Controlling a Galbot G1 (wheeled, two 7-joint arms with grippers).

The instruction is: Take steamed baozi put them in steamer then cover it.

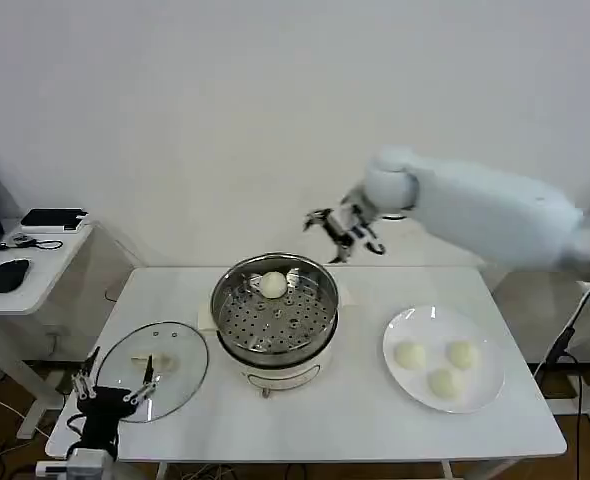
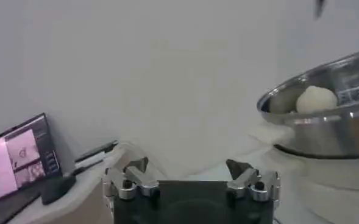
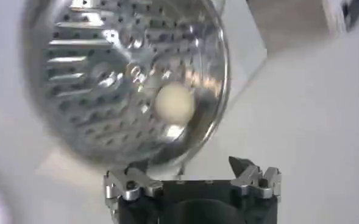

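since one baozi (image 1: 273, 285) already sits in the steamer (image 1: 275, 312), the right gripper (image 1: 341, 232) hovers behind it, fingers apart and empty; three wait on the plate (image 1: 475, 395); left gripper (image 1: 113, 396) spread, idle by the lid (image 1: 180, 350)

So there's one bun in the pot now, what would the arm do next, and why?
Probably the right gripper, open and empty above the steamer's far rim, should swing over to the plate for another bun. One bun lies in the steamer, while three wait on the plate. The left gripper rests by the glass lid, which comes last.
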